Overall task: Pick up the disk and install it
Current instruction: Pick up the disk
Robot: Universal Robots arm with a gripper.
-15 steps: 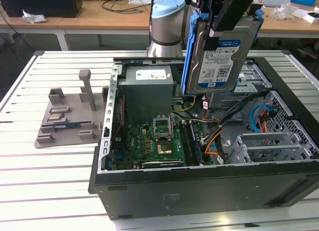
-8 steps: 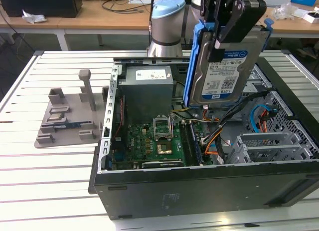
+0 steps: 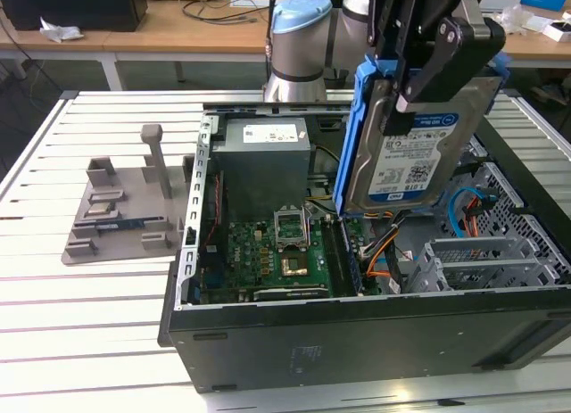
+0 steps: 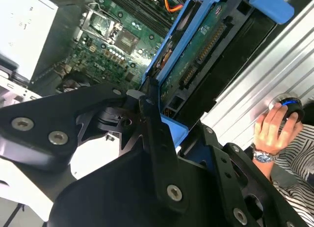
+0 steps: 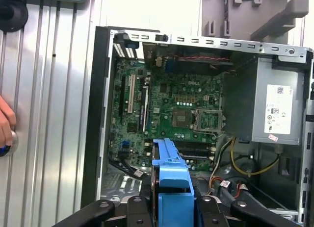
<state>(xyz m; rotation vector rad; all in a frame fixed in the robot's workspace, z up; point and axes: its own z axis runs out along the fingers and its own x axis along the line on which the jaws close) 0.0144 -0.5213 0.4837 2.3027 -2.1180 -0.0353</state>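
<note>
**Clenched claw (image 3: 406, 99) grips the disk (image 3: 412, 159) over the open computer case (image 3: 357, 308)**

From the exterior view, my black fingers pinch the disk by its upper part, one of them pressed on the labelled face. The disk hangs upright on edge, blue rails around it and label toward the camera. It is above the part of the case at the exterior view's right, over orange and blue cables. Inside the case, toward the exterior view's left, sits the grey power supply (image 3: 264, 159), with the green motherboard (image 3: 268, 252) in front of it. The case lies on a slatted white table (image 3: 80, 333). A grey fixture (image 3: 125, 203) rests beside the case at the exterior view's left.

In the second wrist view, my claw (image 4: 149, 102) is shut on the disk (image 4: 196, 58), whose green circuit-board face and blue rail show. The motherboard (image 4: 113, 45) lies beyond it. A person's hand (image 4: 274, 126) covers a round blue-topped knob (image 4: 289, 103).

In the first wrist view, the disk (image 5: 171, 178) shows edge-on as a blue rail in my claw (image 5: 171, 210). Beyond it are the motherboard (image 5: 167, 107) and power supply (image 5: 274, 107), inside the case (image 5: 100, 114).
</note>
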